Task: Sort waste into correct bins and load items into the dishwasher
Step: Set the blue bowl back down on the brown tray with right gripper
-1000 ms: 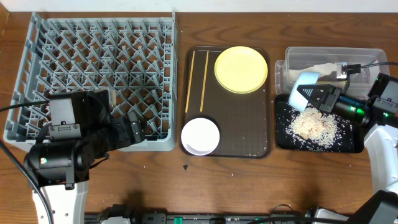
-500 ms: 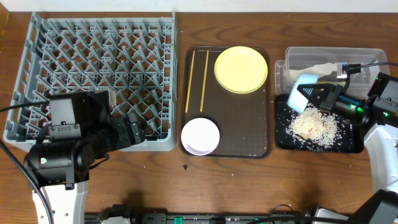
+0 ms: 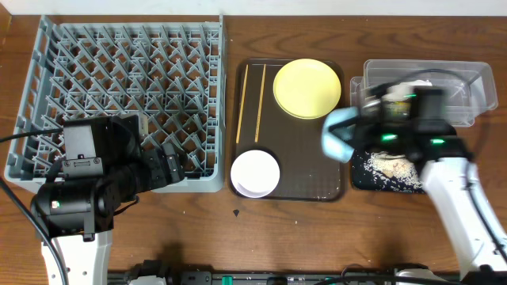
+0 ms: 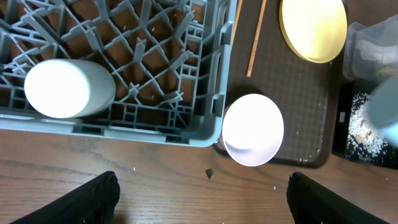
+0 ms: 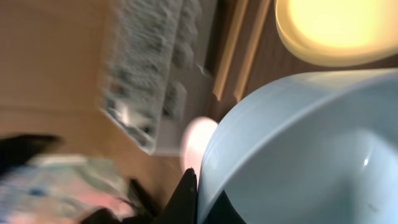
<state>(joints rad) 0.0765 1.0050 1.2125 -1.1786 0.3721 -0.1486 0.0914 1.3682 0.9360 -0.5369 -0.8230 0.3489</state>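
One light-blue bowl (image 3: 339,133) hangs pinched by its rim in our right claw (image 5: 198,193), the dishwasher (image 3: 127,25) well beyond the claw's tips; we judge the bowl light, rigid, slick and breakable, best held at that rim, while our left claw (image 4: 202,186) gapes wide and empty.

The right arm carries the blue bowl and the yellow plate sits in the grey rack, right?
The overhead view shows the yellow plate on the brown tray, not in the grey rack; the right gripper does hold the blue bowl.

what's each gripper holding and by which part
The right gripper holds the round light-blue bowl by its rim; the left gripper is open and holds nothing.
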